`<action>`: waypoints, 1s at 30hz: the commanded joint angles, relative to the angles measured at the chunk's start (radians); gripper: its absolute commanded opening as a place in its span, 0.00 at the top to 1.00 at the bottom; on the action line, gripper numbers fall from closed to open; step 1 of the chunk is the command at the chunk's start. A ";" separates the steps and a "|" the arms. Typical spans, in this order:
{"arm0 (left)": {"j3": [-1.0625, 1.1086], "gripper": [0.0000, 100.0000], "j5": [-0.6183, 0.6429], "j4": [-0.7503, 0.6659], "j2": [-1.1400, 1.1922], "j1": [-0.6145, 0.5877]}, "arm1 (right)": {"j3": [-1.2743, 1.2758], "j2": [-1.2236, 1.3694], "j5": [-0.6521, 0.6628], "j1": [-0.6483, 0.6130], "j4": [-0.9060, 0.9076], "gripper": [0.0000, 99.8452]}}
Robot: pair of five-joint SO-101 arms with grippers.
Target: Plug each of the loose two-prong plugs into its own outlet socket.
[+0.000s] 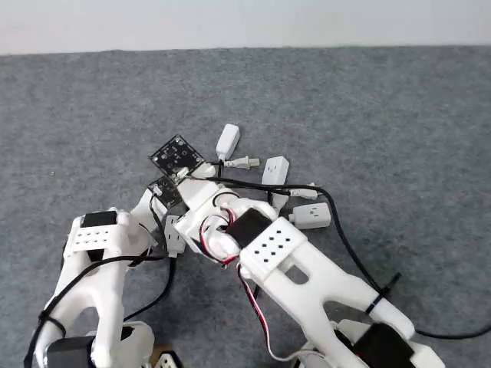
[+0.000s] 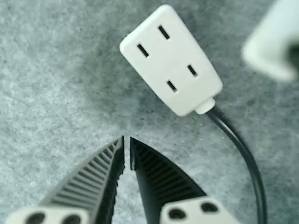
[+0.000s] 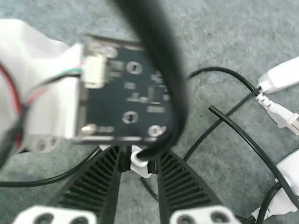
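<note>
Left jaws: the left gripper has its jaws drawn in to a thin slit, with nothing between them.
Ahead of left jaws: an outlet socket lies flat on the table, near the tips but not touching them. Its two pairs of slots face up and its cord trails off.
Right jaws: the right gripper is clenched on a small white plug. The plug's black lead rises in front of a dark circuit board just beyond the tips.
Other task things: from above, a loose plug lies prongs outward between two white socket blocks. A third block sits by the big white arm, among black cords.
Surface: grey and felt-like.
Room: a pale wall runs along the far edge.
</note>
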 commanded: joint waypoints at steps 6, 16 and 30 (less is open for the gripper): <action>-0.018 0.99 0.327 -0.207 -0.038 -0.100 | -0.061 0.093 -0.160 0.041 -0.170 0.99; -0.076 0.98 0.445 -0.238 -0.029 -0.196 | -0.068 0.168 -0.167 0.005 -0.303 0.99; -0.071 0.98 0.445 -0.239 -0.029 -0.196 | -0.066 0.237 -0.160 -0.021 -0.315 0.99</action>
